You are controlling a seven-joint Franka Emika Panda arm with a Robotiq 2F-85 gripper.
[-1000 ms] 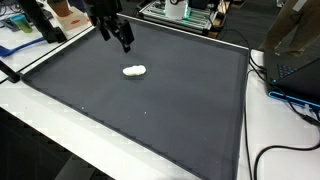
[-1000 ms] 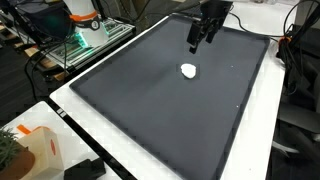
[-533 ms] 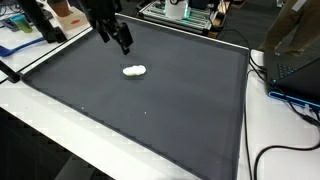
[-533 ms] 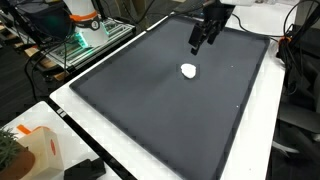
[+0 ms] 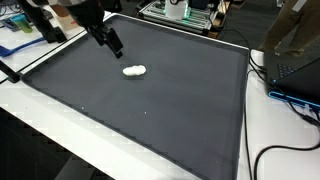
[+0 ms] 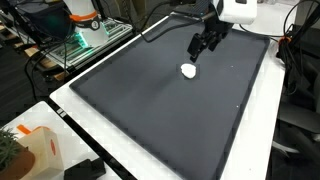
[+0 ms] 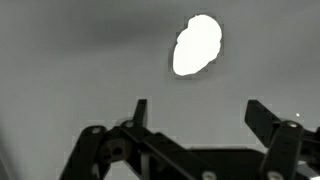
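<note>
**Asker:** What surrounds the end effector?
**Operator:** My end effector [image 5: 113, 44] hangs with its jaws spread wide, holding nothing. A small white lump [image 5: 134, 71] lies just beside it on the dark mat [image 5: 160, 120], with nothing between them.
**Asker:** And the room to move?
**Operator:** The mat's far edge is near me. A black cable [image 5: 262, 158] lies on the white counter [image 5: 285, 130], well apart

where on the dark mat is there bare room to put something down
Most of the dark mat is bare, from the white lump out to the edge by the cables. Crowded only beside that lump, where the open gripper hangs.
</note>
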